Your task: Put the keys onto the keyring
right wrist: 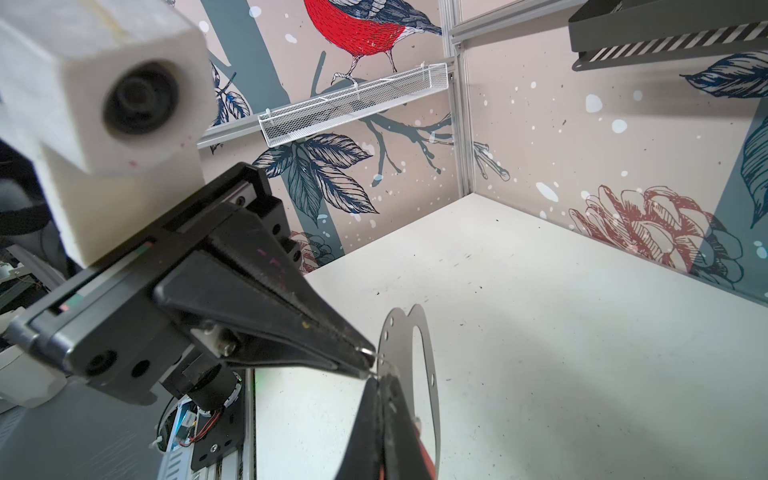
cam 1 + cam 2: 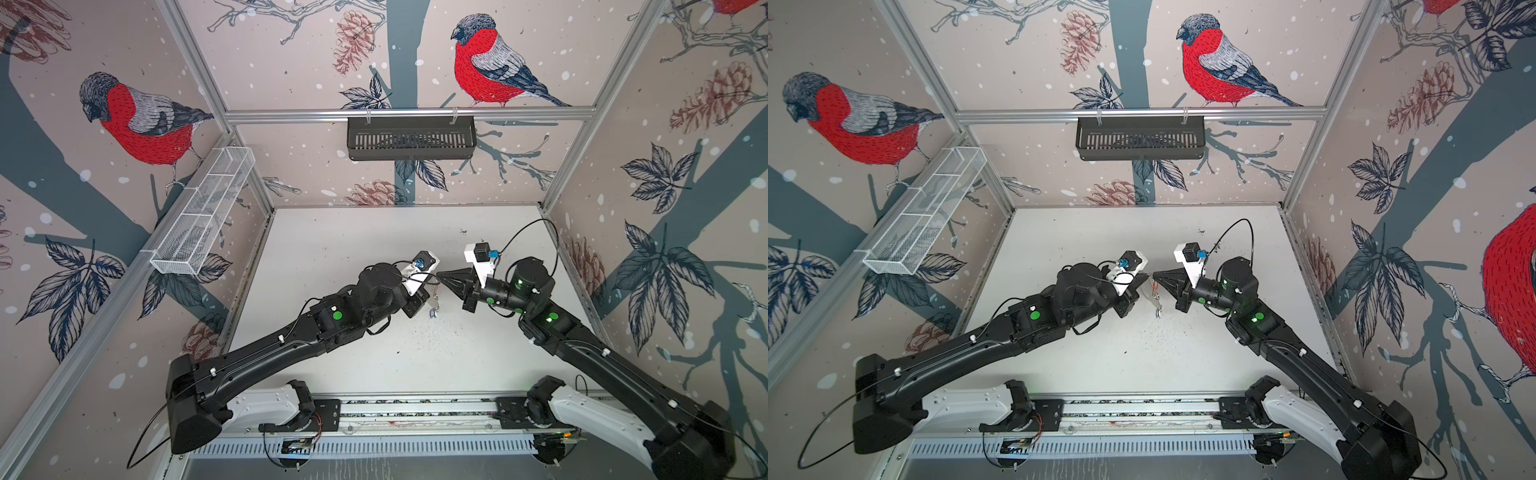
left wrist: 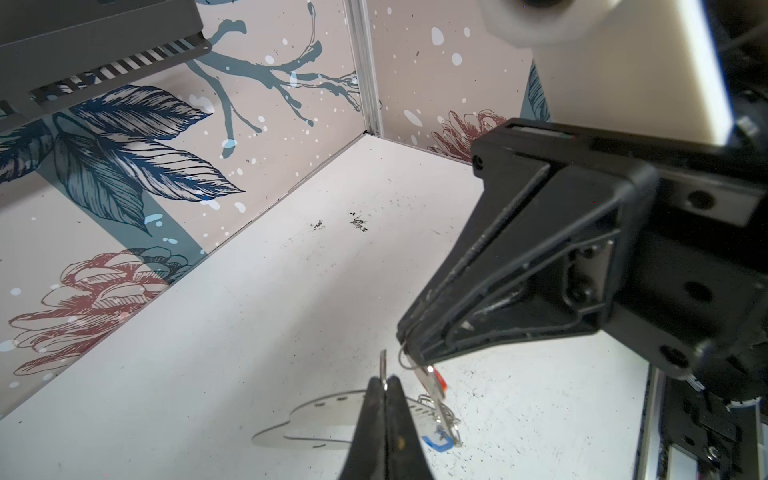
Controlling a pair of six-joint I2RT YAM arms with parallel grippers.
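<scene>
Left hand (image 3: 386,382): clamped on keyring (image 3: 324,419) edge; plate judged thin, stiff, light, slippery. Right hand (image 3: 406,352): pinching red-tagged keys (image 3: 433,380) by their small wire ring, the best hold.

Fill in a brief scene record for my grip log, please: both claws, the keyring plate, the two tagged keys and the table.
left claw: shut, pinching the keyring by its edge
right claw: shut on the red-tagged key, gripped by its small wire ring
keyring: upright, off the table, between the two claw tips
red-tagged key: dangling just under the right claw's tip
blue-tagged key: lower down, beside small metal rings; hanging or lying flat, cannot tell
table: white, speckled with dark marks
</scene>
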